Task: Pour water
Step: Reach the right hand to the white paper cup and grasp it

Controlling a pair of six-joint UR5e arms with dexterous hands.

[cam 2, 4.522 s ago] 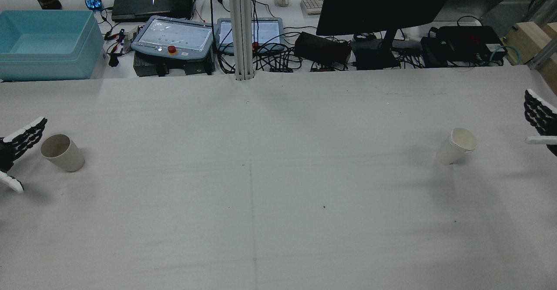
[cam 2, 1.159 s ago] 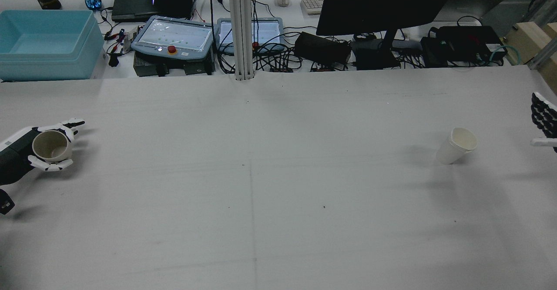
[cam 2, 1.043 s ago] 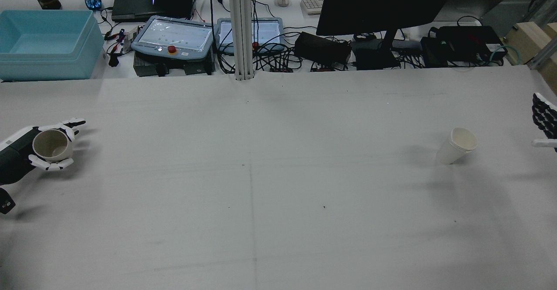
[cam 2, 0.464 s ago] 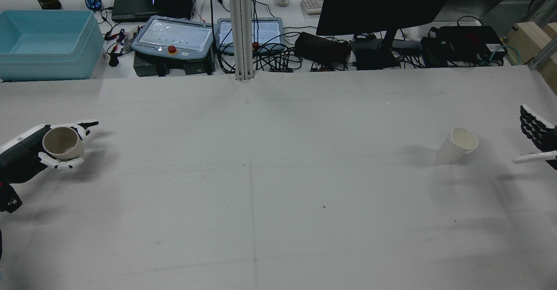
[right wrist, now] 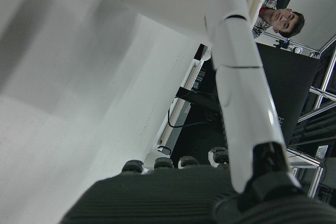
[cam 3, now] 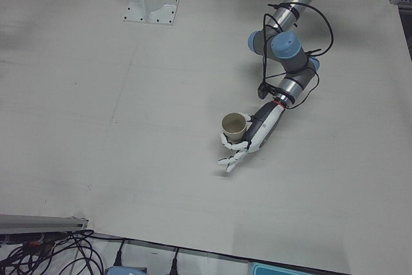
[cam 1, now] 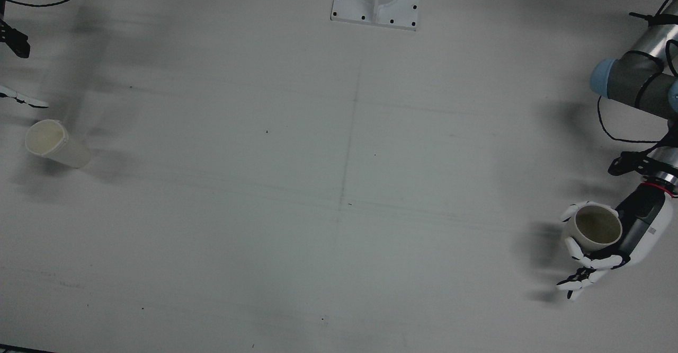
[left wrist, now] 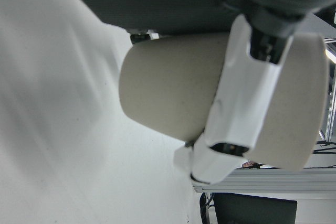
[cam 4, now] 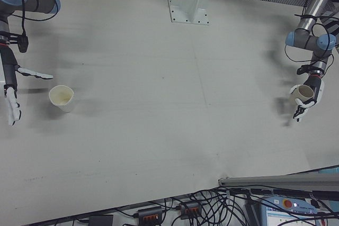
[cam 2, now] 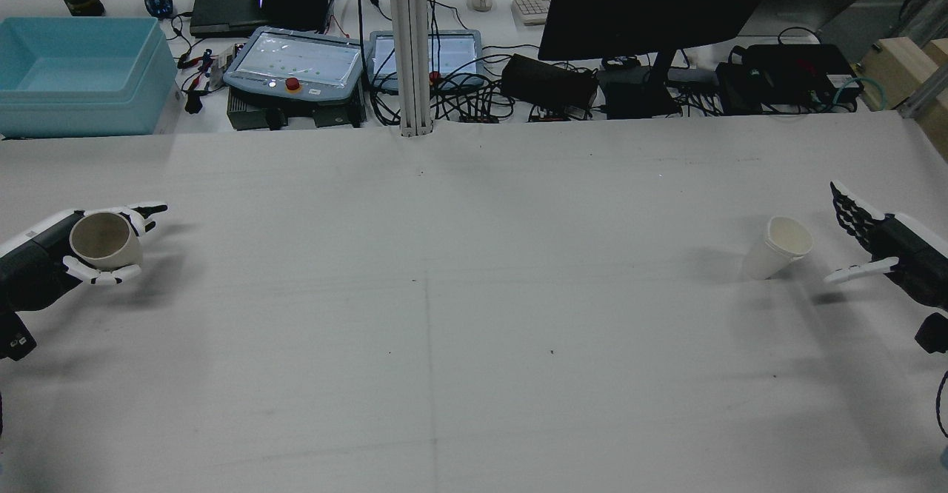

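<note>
My left hand (cam 2: pixel 44 260) is shut on a beige cup (cam 2: pixel 104 240) and holds it upright just above the table at the far left of the rear view. The hand (cam 1: pixel 633 231) and cup (cam 1: pixel 597 224) also show in the front view, the cup (cam 3: pixel 234 125) in the left-front view, and its wall (left wrist: pixel 173 93) close up in the left hand view. A white paper cup (cam 2: pixel 781 245) stands on the table at the right. My right hand (cam 2: pixel 878 249) is open, fingers spread, just right of it and apart from it. The right-front view shows that cup (cam 4: pixel 62 98) and hand (cam 4: pixel 9 86).
Beyond the table's far edge are a blue bin (cam 2: pixel 74 71), two teach pendants (cam 2: pixel 296 64), a monitor (cam 2: pixel 652 4), cables and a white post (cam 2: pixel 411 49). A white pedestal base (cam 1: pixel 376 0) sits at the robot's side. The table (cam 2: pixel 474 315) is bare between the cups.
My left hand closed on the beige cup, lifted it and carried it slightly inward. My right hand moved in from the table's edge toward the white cup, still open.
</note>
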